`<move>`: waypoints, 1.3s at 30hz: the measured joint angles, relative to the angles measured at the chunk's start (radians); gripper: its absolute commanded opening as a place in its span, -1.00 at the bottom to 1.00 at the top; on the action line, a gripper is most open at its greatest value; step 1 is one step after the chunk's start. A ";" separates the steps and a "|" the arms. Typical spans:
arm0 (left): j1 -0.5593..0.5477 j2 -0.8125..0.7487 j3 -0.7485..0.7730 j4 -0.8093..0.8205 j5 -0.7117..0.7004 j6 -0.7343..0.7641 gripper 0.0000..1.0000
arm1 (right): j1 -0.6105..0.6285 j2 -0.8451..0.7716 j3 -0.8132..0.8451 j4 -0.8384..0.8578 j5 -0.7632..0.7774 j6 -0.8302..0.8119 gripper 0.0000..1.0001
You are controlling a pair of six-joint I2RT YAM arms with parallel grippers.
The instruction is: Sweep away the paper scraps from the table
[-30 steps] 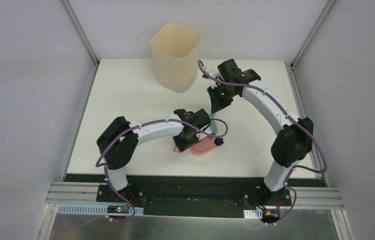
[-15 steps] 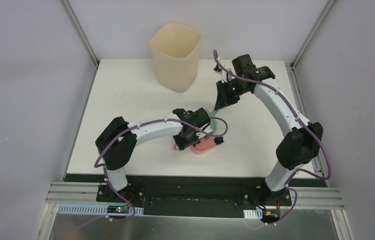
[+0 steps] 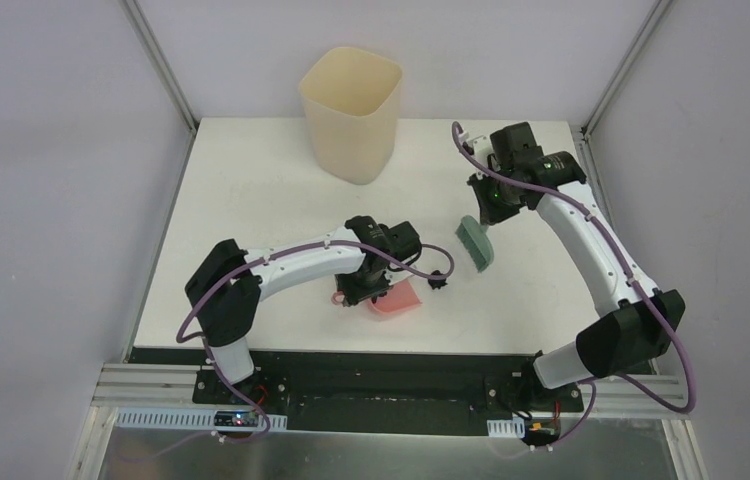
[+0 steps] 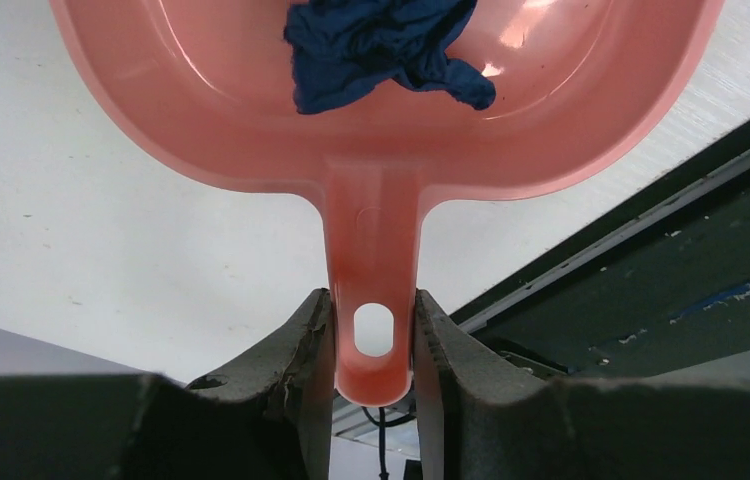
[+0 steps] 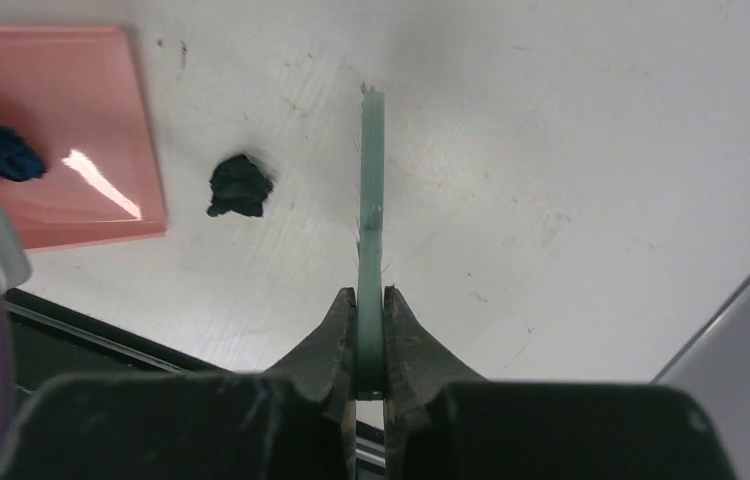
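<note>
Left gripper (image 4: 373, 335) is clenched on the stub handle of the pink dustpan (image 4: 201, 110), one finger on each side of the hanging hole. Right gripper (image 5: 370, 345) is clamped on the green hand brush (image 5: 371, 200), which the right wrist camera sees edge-on as a thin strip.

The table (image 3: 251, 200) is a flat white square with a black strip along its near edge and faint scuffs in the close views. Pale grey panels wall it in, with metal posts at the far corners. A cream bin (image 3: 351, 110) stands at the far edge, well apart from both tools.

Counted: two arms, one dustpan, one brush, one bin. Two of the paper scraps show. A dark blue wad (image 4: 381, 50) lies inside the pan, near the root of the handle. A black wad (image 5: 239, 185) lies on the bare table, just beside the pan's open edge and between it and the brush.

From above, the left wrist covers much of the pan, and only the black scrap can be made out there. The left wrist view cuts off the pan's front, so its full contents cannot be told. Whether the brush touches the table cannot be told.
</note>
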 measured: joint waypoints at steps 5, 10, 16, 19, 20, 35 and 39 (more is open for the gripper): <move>-0.019 0.012 0.003 -0.013 0.021 -0.001 -0.78 | 0.000 0.004 -0.063 -0.049 0.037 -0.016 -1.00; -0.037 0.070 0.044 -0.016 0.028 0.000 -0.78 | 0.005 0.019 -0.094 -0.076 -0.059 -0.008 -1.00; -0.044 0.148 0.089 0.003 0.027 0.007 -0.79 | 0.009 0.077 -0.090 -0.085 -0.226 0.018 -1.00; -0.043 0.169 0.092 0.014 0.028 0.008 -0.79 | 0.004 0.093 -0.077 -0.100 -0.338 0.039 -1.00; -0.043 0.171 0.092 0.017 0.028 0.008 -0.79 | 0.001 0.094 -0.070 -0.105 -0.364 0.045 -1.00; -0.041 0.094 0.041 0.103 -0.001 0.007 -0.81 | -0.274 0.027 -0.007 -0.077 -0.373 0.106 -1.00; -0.031 0.058 0.041 0.116 -0.001 0.007 -0.80 | -0.381 0.001 -0.029 -0.025 -0.412 0.135 -1.00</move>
